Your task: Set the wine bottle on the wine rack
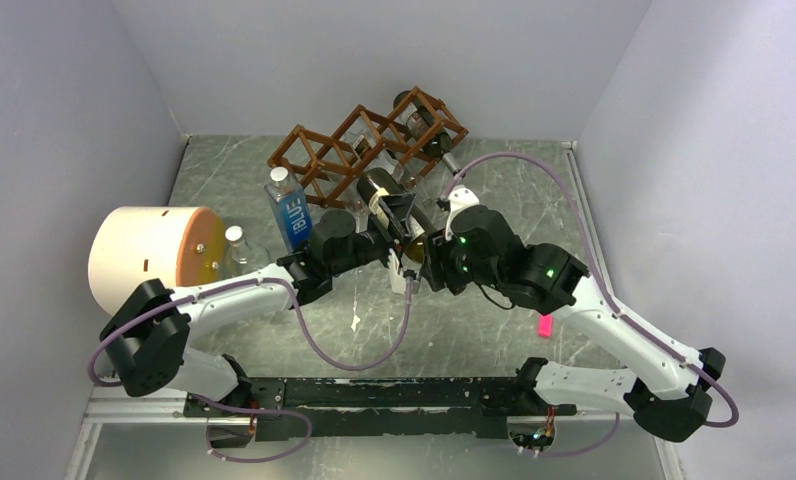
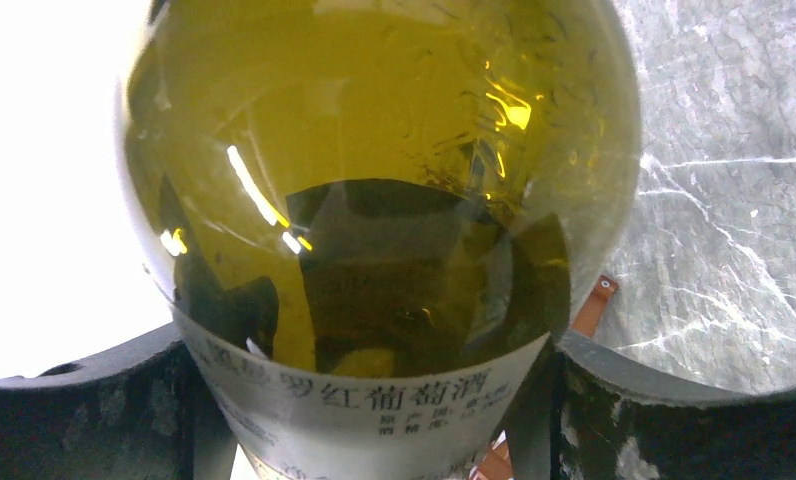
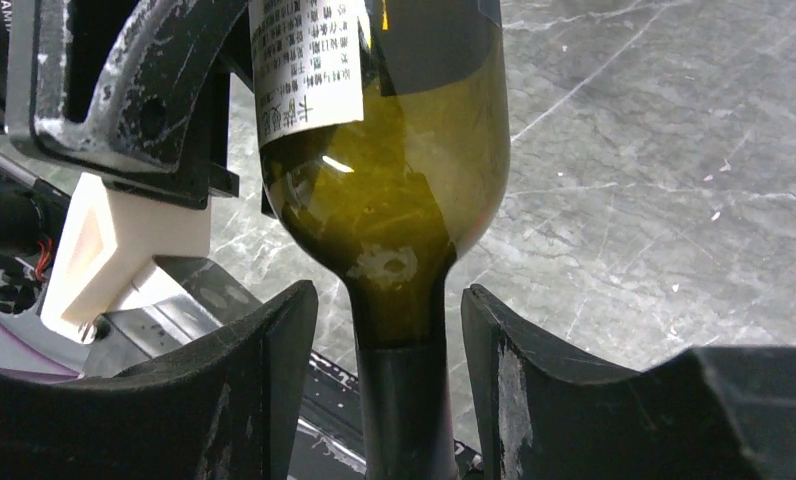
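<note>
The wine bottle [image 1: 386,205] is olive-green glass with a white label printed in Chinese, and hangs above the table in front of the wine rack [image 1: 324,150], a reddish-brown frame of diamond cells at the back. My left gripper [image 1: 374,232] is shut on the bottle's labelled body [image 2: 374,200], with one finger [image 2: 94,410] on each side of it. In the right wrist view the bottle's neck [image 3: 399,400] runs between the fingers [image 3: 244,380] of my right gripper [image 3: 389,350], with a gap on both sides. That gripper [image 1: 424,252] is open.
A water bottle with a blue label [image 1: 289,210] and a small clear bottle [image 1: 236,245] stand left of the arms, beside a large cream cylinder [image 1: 154,255]. A dark bottle lies in the rack's right cell. A pink scrap [image 1: 545,325] lies on the marble table [image 1: 594,230].
</note>
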{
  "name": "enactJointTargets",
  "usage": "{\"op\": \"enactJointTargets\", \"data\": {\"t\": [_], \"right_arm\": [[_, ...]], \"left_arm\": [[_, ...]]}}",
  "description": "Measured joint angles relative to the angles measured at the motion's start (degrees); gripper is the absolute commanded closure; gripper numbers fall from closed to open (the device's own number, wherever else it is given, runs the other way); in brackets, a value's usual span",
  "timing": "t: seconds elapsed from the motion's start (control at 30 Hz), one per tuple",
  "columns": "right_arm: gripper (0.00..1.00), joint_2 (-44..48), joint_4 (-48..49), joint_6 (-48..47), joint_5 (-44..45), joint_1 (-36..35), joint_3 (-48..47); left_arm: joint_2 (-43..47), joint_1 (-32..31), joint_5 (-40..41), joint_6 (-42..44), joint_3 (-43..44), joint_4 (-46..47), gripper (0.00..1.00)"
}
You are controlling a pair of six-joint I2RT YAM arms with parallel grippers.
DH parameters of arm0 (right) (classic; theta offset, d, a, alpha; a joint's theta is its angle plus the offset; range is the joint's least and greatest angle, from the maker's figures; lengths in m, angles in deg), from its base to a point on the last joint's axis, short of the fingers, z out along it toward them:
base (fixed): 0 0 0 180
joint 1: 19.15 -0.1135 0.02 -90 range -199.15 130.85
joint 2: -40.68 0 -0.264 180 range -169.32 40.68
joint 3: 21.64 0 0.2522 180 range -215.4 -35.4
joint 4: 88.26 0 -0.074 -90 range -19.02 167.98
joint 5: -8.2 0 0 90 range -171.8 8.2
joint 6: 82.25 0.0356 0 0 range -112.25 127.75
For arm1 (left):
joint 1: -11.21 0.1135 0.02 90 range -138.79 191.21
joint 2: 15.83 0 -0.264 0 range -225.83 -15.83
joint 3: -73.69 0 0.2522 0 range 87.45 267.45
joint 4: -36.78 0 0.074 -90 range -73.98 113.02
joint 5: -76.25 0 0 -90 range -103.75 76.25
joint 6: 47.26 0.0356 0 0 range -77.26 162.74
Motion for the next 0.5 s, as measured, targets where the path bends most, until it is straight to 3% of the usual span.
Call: {"op": "enactJointTargets", "data": {"t": [0.17,0.33,0.4,0.5], "right_arm": [[0.42,-0.66,2.56,-0.33,-0.22,0.00,0.98],[0.50,-1.57,4.00,-0.39,-0.28,-0.02,2.03],[0.58,-1.68,4.70,-0.55,-0.70,-0.02,2.80],[0.78,-1.42,4.79,-0.98,-1.25,-0.07,3.69]], "left_arm": [[0.72,0.00,-0.83,-0.04,0.02,-0.79,0.93],[1.60,0.04,-1.22,-0.44,0.09,-1.16,0.93],[1.77,0.17,-1.20,-0.46,0.24,-1.95,0.93],[1.77,0.33,-1.01,-0.42,0.28,-3.10,0.93]]}}
